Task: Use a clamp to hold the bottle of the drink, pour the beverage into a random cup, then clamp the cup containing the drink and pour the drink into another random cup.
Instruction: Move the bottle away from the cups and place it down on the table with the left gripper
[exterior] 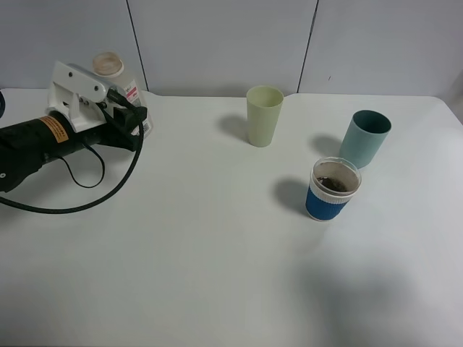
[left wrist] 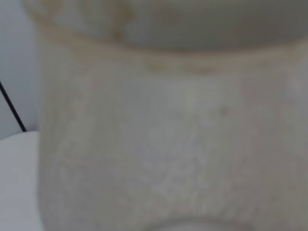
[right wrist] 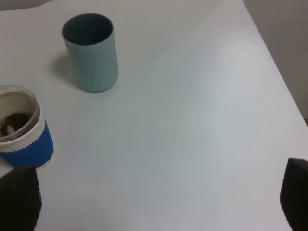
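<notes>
Standing upright, bottle (exterior: 116, 72) points its mouth up.

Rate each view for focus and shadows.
Exterior high: sharp, evenly lit, soft shadows left of the green cup, teal cup and blue-sleeved cup. Left wrist: the bottle fills the frame, wholly out of focus. Right wrist: table and cups sharp; the gripper fingertips are dark and blurred in the corners.

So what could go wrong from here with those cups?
The blue-sleeved cup already holds dark drink, and the teal cup stands close beside it: the open right gripper might bump the teal one while grabbing it. The left gripper holds the bottle near the table's far corner; a careless release might topple it.
</notes>
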Available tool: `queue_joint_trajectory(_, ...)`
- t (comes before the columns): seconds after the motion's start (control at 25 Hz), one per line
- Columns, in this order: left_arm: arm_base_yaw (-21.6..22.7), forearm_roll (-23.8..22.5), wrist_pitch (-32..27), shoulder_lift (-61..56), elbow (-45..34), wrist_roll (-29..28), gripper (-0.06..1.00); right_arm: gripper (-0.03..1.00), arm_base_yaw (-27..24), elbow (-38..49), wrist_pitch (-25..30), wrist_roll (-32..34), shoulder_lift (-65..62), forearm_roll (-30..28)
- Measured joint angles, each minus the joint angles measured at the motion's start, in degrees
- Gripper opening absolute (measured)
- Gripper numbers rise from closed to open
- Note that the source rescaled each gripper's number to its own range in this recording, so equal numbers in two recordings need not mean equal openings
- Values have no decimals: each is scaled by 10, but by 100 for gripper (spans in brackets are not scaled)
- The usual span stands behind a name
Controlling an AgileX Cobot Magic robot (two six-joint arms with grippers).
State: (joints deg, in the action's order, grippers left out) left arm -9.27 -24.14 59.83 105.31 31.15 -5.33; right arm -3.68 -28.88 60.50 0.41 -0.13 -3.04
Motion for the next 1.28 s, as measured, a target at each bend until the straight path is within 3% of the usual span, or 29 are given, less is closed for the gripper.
queue_joint_trajectory(0.28,5,-3,70,73,1,0,2,100,0,0,0,0,0,0)
queue_joint_trajectory(1.28,5,4,120,174,15,18,2,100,0,0,0,0,0,0)
